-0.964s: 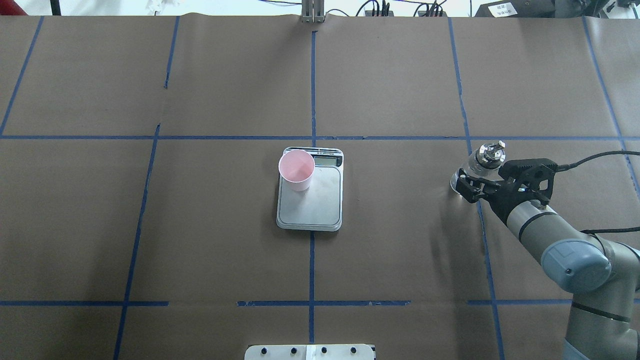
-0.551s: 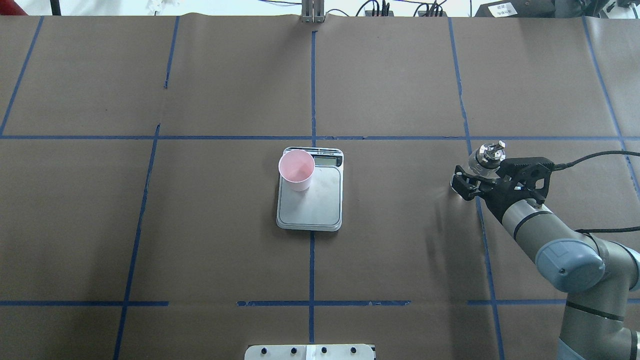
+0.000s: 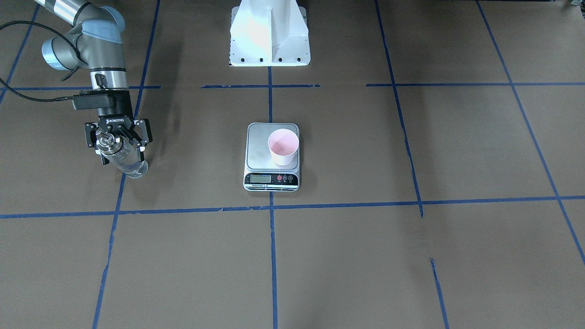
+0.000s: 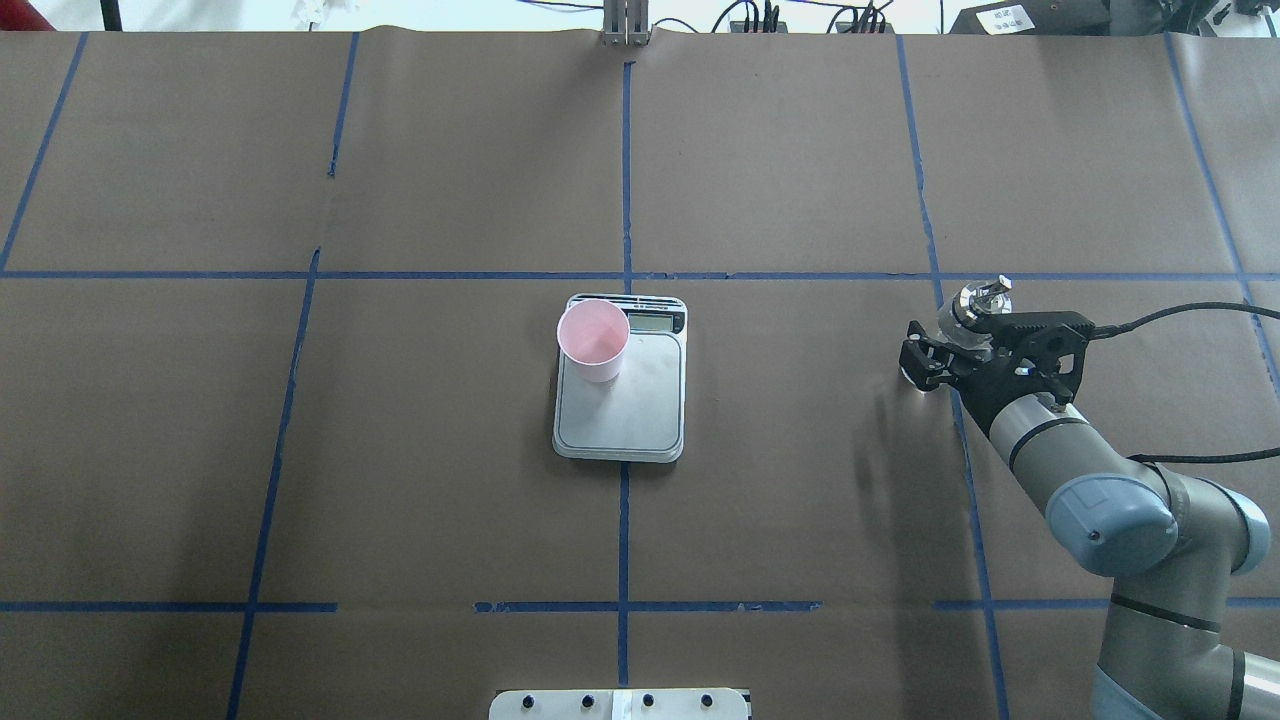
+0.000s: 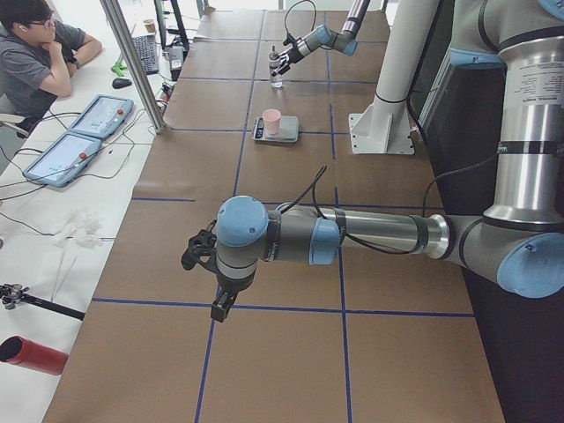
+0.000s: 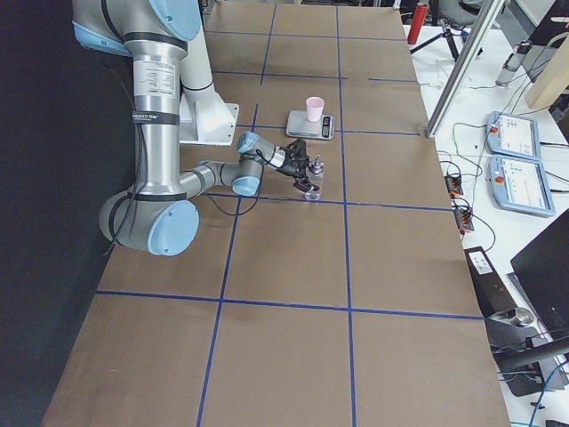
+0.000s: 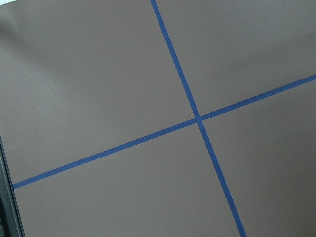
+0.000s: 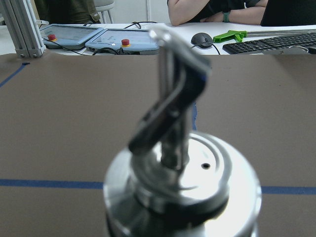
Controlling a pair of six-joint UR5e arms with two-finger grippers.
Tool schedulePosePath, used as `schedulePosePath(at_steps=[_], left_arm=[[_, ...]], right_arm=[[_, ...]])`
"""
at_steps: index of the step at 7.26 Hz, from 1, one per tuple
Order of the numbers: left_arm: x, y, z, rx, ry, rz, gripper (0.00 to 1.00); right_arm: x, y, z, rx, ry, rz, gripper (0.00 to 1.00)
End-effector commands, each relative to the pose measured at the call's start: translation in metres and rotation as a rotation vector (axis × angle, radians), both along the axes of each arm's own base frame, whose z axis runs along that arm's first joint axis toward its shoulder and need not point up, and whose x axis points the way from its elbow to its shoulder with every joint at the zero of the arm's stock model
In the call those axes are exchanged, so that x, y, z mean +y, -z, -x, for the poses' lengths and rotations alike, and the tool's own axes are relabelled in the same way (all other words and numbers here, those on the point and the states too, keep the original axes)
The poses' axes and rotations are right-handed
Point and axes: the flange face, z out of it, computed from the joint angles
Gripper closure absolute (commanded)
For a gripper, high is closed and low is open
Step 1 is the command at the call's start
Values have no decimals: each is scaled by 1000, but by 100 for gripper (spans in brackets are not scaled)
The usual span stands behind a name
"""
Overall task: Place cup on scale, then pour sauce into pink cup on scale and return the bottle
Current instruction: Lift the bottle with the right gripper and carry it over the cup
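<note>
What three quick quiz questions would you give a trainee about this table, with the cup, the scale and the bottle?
1. True or false: the cup stands on the scale.
2. Which arm's pincer is around the bottle? A: the left arm's. B: the right arm's. C: neither arm's.
3. Fill the gap: the cup stands at the end of the scale nearest its ____.

Key: 1 true. 2 B. 3 display.
</note>
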Motion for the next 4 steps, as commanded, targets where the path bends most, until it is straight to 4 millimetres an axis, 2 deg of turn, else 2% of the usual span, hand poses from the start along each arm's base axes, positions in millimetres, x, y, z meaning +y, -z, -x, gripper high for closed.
schedulePosePath(at_steps=[1, 3, 4], left_arm=[[0, 0, 0, 0, 0, 0, 0], [0, -1, 0, 0, 0, 1, 0], [0, 0, 0, -2, 0, 0, 0]], right_arm=[[-1, -2, -7, 10, -39, -18, 100], [-3, 9, -10, 83, -25, -80, 100], [-3, 24, -10, 125, -8, -127, 100]])
